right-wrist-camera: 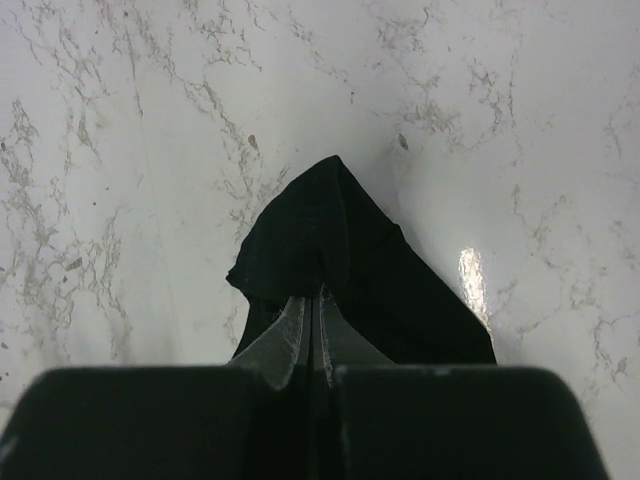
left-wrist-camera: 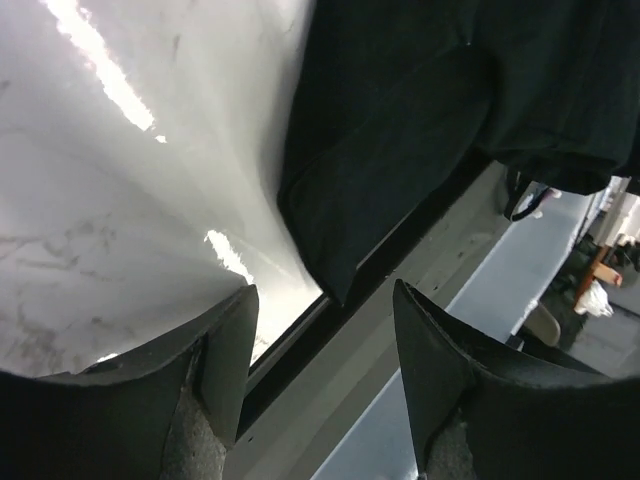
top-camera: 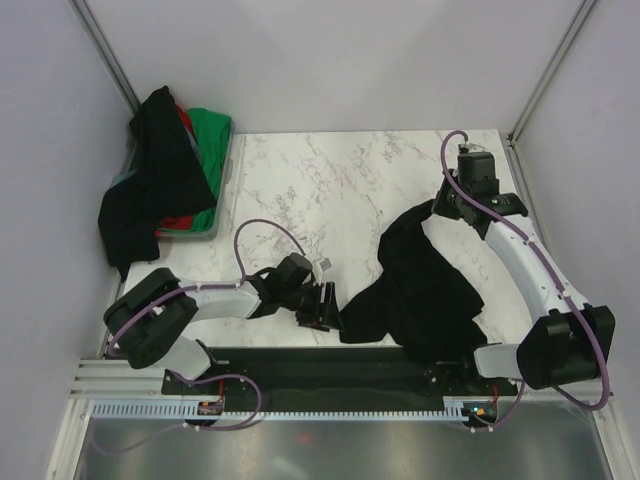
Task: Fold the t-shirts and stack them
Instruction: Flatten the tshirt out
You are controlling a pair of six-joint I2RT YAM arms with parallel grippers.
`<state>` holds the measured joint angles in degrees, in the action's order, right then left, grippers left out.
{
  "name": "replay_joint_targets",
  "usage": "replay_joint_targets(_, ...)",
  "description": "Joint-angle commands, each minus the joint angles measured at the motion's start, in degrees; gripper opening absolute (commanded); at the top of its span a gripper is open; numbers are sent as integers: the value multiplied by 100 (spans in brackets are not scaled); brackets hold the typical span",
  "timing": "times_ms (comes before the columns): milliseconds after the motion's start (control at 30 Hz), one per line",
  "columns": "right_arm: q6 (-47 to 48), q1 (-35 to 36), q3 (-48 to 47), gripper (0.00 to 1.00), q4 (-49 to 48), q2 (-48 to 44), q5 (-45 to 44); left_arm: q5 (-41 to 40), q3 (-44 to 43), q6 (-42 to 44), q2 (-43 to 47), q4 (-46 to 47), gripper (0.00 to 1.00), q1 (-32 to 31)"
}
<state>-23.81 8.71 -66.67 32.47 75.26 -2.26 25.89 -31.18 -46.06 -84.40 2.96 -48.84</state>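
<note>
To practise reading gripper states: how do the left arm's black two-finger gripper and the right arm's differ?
The left gripper is open, gripping nothing; the right gripper is shut on a fold of the crumpled black cloth t-shirt. The left gripper sits at the shirt's near corner, by the table's front edge; the right gripper is at the shirt's far end. Both are at the same shirt on the white marble table.

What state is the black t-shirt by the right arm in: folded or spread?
Neither: crumpled. The black t-shirt lies bunched in uneven folds, one end pinched in the shut right end effector.
</note>
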Motion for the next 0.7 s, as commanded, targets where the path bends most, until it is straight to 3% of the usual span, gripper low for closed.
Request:
replay_joint_targets(0,-124,-18,-293,0,-355,347,217,109,147,18,-515,336,65,-3)
replay_joint_targets(233,-53,-10,-610,0,-381,718,209,241,16,62,-1156,530,56,-3)
replay_joint_targets(333,-53,-18,-592,0,-408,779,200,250,-90,97,-1376,539,43,-3)
replay_joint_targets(367,-45,-18,-592,0,-425,797,191,250,-116,106,-1430,539,33,-3)
replay_joint_targets(433,-27,-18,-566,0,-443,814,173,241,-222,124,-1526,548,21,6)
replay_joint_targets(467,-18,-18,-531,0,-443,797,139,224,-283,133,-1614,548,6,6)
replay_joint_targets(500,-18,-18,-522,0,-443,788,138,180,-310,124,-1658,530,2,15)
replay_joint_targets(667,34,-19,-443,0,-417,700,165,30,-345,115,-1545,495,2,59)
